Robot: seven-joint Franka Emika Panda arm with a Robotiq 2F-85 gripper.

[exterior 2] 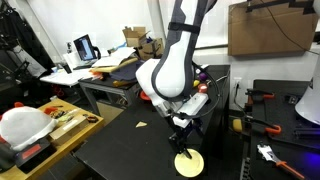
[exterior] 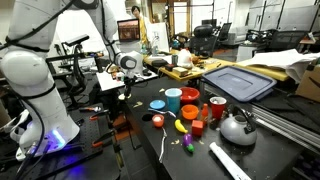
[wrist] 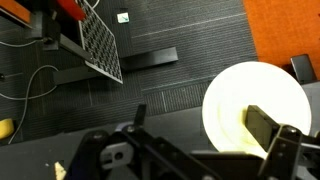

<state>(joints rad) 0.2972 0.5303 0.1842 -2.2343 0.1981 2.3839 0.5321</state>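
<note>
My gripper (wrist: 200, 116) is open and empty, low over a black table. A pale yellow round plate (wrist: 255, 105) lies flat on the table below it. In the wrist view one finger stands over the plate and the other over bare table, so the plate's rim lies between them. I cannot tell whether a finger touches the plate. In an exterior view the gripper (exterior 2: 182, 138) hangs just above the plate (exterior 2: 188, 163). In an exterior view the gripper (exterior: 127, 86) is at the table's far left end, and the plate shows there.
Further along the table are a blue plate (exterior: 158, 103), a teal cup (exterior: 173, 100), a red bowl (exterior: 190, 97), a red cup (exterior: 216, 107), a metal kettle (exterior: 237, 127) and small toy pieces (exterior: 181, 125). A perforated panel (wrist: 100, 45) and an orange surface (wrist: 285, 30) lie on the floor past the table's edge.
</note>
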